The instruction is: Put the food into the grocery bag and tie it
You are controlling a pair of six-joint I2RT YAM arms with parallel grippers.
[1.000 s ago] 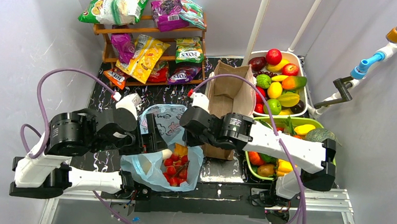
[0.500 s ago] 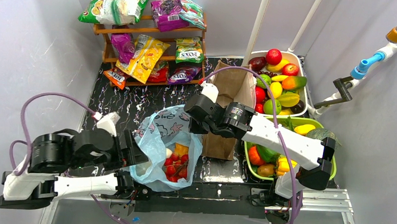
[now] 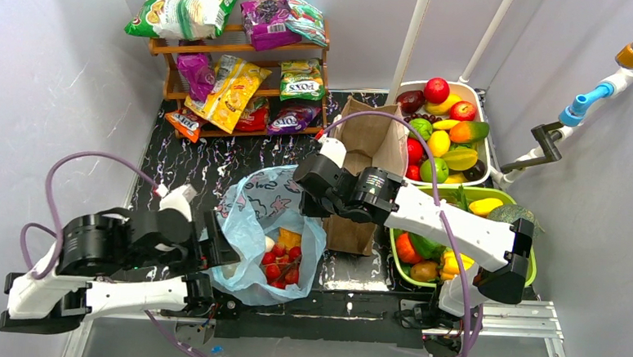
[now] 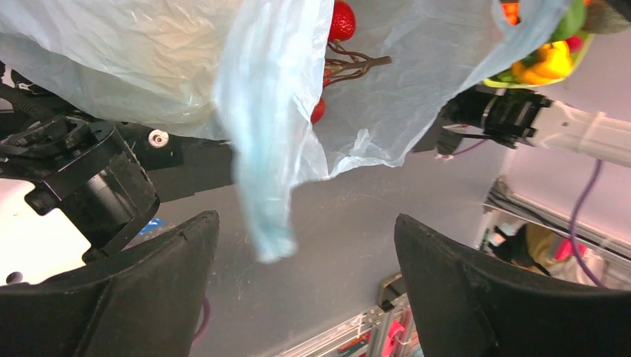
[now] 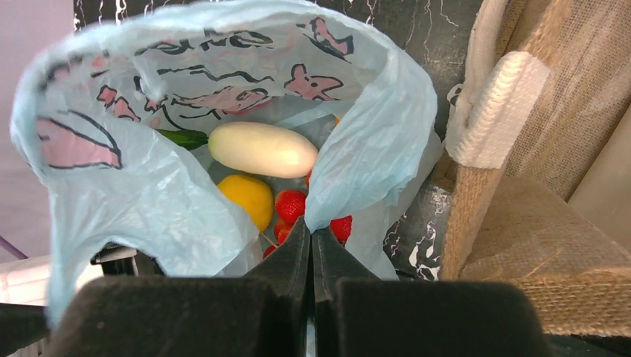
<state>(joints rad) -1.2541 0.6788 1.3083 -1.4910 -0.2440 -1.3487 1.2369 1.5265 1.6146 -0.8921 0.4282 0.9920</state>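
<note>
The light-blue grocery bag stands open on the black mat between the arms. It holds food: red strawberries, a pale oblong piece and a yellow piece. My right gripper is at the bag's far right rim. In the right wrist view it is shut on a fold of the bag's edge. My left gripper is at the bag's left side. In the left wrist view it is wide open, and a loose blue handle strip hangs between the fingers without touching them.
A stiff brown paper bag stands just right of the blue bag, against the right arm. A white tray and a green tray of fruit sit at the right. A wooden snack shelf stands at the back. The table's near edge is close below the bag.
My left gripper has drawn back toward the near left, away from the bag's mouth. My right gripper has shifted slightly toward the far side with the bag's edge, which spread the bag's mouth.
</note>
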